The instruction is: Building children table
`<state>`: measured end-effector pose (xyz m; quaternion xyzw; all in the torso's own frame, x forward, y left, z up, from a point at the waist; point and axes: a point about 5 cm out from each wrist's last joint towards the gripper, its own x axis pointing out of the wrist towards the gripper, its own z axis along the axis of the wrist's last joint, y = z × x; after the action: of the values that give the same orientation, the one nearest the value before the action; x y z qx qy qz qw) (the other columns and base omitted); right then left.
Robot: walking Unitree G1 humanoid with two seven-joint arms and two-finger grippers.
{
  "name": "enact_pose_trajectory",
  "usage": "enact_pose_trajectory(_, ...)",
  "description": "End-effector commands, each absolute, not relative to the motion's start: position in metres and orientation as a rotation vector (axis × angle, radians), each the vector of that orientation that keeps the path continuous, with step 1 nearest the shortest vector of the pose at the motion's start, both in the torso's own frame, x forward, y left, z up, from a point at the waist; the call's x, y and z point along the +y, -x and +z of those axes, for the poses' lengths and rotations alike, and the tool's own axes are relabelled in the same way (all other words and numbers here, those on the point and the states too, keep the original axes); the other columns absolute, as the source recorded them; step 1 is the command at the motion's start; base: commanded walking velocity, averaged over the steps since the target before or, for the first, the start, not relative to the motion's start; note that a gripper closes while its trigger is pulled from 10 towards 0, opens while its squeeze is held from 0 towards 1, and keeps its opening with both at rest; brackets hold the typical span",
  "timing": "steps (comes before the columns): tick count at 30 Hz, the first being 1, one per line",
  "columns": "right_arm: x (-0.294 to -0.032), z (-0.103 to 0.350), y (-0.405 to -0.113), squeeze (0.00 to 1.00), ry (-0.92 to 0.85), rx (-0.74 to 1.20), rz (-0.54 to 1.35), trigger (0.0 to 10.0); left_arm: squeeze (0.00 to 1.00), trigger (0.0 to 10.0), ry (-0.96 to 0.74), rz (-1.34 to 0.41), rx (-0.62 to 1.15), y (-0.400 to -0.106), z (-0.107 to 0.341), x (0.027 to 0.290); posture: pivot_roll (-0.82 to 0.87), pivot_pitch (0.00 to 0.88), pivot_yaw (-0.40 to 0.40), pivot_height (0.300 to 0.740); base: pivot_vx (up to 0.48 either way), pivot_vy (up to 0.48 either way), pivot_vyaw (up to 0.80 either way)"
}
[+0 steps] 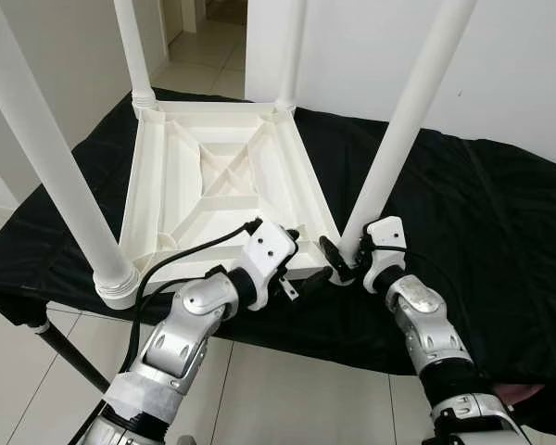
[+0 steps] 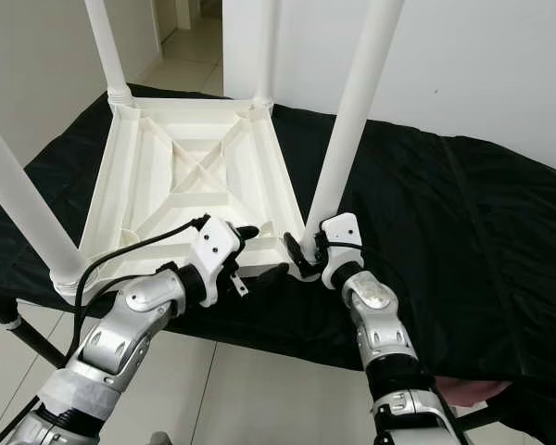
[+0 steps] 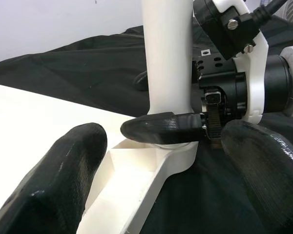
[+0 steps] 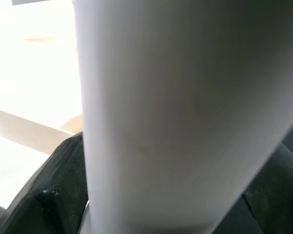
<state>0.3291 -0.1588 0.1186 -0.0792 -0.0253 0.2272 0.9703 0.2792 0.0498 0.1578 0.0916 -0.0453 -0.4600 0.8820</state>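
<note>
Table: white tabletop (image 1: 224, 176) lies upside down on a black cloth (image 1: 482, 213) (four legs up).
Right gripper (image 1: 346, 261): clasps the near-right leg (image 1: 403, 125) at its base.
Left gripper (image 1: 308, 270): fingers spread at the tabletop's near edge, gripping nothing.

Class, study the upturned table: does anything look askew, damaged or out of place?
Nothing stands out. The white tabletop lies upside down on the black cloth with four legs standing; the right gripper clasps the near right leg at its base.

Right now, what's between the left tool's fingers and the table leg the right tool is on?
One black finger of the right tool crosses the leg base there, seen in the left wrist view. The left tool is open beside the table frame.
</note>
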Motion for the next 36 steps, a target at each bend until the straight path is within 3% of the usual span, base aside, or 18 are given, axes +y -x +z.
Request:
enact_pose_trajectory(1,-0.159,0.121,-0.333,0.00,0.172,-0.059,0.504,10.0,0.00,10.0,-0.201,-0.951,-0.081,-0.280,0.156,0.050,-0.03,0.000,-0.053,0.740,0.000,0.000,0.00)
enact_pose_trajectory(15,-0.155,0.117,-0.345,0.00,0.195,-0.006,0.715,10.0,0.00,10.0,-0.187,-0.996,-0.055,-0.272,0.152,0.051,-0.01,0.000,-0.053,0.740,0.000,0.000,0.00)
enact_pose_trajectory(16,-0.156,0.115,-0.345,0.00,0.197,0.009,0.720,4.0,0.00,10.0,-0.187,-0.997,-0.053,-0.272,0.152,0.051,0.00,0.000,-0.057,0.740,0.000,0.000,0.00)
enact_pose_trajectory(17,-0.157,0.113,-0.345,0.00,0.193,0.026,0.722,2.0,0.00,10.0,-0.187,-0.997,-0.053,-0.271,0.152,0.051,0.00,0.000,-0.058,0.740,0.000,0.000,0.00)
enact_pose_trajectory(19,-0.158,0.111,-0.345,0.00,0.190,0.038,0.723,2.0,0.00,10.0,-0.188,-0.998,-0.053,-0.271,0.152,0.051,0.00,0.000,-0.058,0.740,0.000,0.000,0.00)
enact_pose_trajectory(20,-0.160,0.108,-0.346,0.00,0.177,0.052,0.721,0.0,0.00,10.0,-0.186,-0.998,-0.050,-0.271,0.151,0.051,0.00,0.000,-0.061,0.740,0.000,0.000,0.00)
enact_pose_trajectory(31,-0.156,0.097,-0.343,0.00,0.127,0.065,0.715,0.0,0.00,10.0,-0.187,-0.990,-0.046,-0.270,0.150,0.052,0.00,0.000,-0.081,0.740,0.000,0.000,0.00)
enact_pose_trajectory(32,-0.157,0.097,-0.343,0.00,0.117,0.067,0.695,10.0,0.00,10.0,-0.186,-0.989,-0.045,-0.270,0.149,0.052,0.00,0.000,-0.082,0.740,0.000,0.000,0.00)
enact_pose_trajectory(36,-0.159,0.096,-0.344,0.00,0.098,0.070,0.646,10.0,0.00,10.0,-0.182,-0.985,-0.044,-0.269,0.148,0.052,0.00,0.000,-0.086,0.740,0.000,0.000,0.00)
